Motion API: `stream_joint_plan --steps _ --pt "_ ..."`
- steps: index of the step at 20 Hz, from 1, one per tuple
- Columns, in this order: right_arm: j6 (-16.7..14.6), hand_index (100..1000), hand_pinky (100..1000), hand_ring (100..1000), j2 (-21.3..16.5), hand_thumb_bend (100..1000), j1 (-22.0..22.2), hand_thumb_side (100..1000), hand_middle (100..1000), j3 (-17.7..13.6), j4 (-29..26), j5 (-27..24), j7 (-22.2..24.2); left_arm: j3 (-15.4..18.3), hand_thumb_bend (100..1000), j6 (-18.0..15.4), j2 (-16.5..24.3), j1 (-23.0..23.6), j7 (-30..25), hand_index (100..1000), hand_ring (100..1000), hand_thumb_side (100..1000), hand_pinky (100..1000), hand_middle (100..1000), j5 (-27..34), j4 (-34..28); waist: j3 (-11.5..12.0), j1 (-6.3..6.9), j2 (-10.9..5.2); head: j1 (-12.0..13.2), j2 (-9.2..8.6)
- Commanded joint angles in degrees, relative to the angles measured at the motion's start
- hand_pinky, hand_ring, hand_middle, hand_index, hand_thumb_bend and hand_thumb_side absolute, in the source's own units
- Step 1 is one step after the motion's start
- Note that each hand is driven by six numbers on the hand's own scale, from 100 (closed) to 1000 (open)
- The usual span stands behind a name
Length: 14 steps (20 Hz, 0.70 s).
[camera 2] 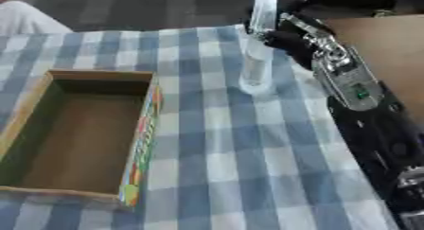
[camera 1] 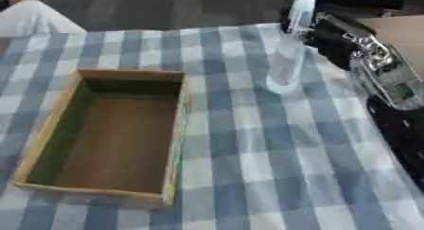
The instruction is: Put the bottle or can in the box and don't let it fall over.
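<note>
Standing upright toward the upper right of the frame is a clear plastic bottle [camera 1: 287,58], tall and slender, its see-through wall letting the checks of the cloth show through and its round base resting on the tablecloth [camera 1: 248,167]. That cloth is soft-looking fabric in a blue-and-white gingham, lying fairly smooth across the whole surface. The robot's right hand [camera 2: 281,37] comes in from the upper right, black with shiny silver metal along the arm behind it; it sits right against the bottle's upper part, and its dark fingers are at the bottle, though how fully they wrap it, if at all, I cannot tell. The bottle's top runs up past the hand toward the upper edge of the frame.

Over in the left half lies an open cardboard box [camera 1: 49,125], a shallow rectangular tray with plain brown inner floor, greenish inner walls and a colourful printed strip along the outer side that faces right. It is well apart from the bottle, with bare checked cloth between them. Something white and rounded shows at the upper left corner beyond the table edge.
</note>
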Motion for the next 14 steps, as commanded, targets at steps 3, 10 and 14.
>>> stream_joint_plan --steps 3,10,14 --pt "-0.23 914 1000 1000 -0.32 100 -0.54 454 1000 -0.26 -0.80 -0.80 0.56 0.37 100 -0.03 0.79 -0.34 -0.23 702 673 744 461 681 -0.32 -1.09 0.08 -0.06 -0.88 -0.05 -0.13" --pt "-0.09 913 1000 1000 0.02 100 0.09 452 1000 -0.44 -0.14 -0.63 0.29 0.38 100 0.01 0.69 -0.34 -0.28 700 672 744 461 680 -0.39 -1.10 0.10 -0.02 -0.71 -0.11 -0.35" --pt "-0.05 907 1000 1000 0.20 100 0.29 451 1000 -0.54 0.41 -0.81 -0.11 0.39 100 0.03 0.59 -0.29 -0.27 698 672 745 461 680 -0.38 -1.09 0.15 0.10 -0.55 -0.17 -0.49"
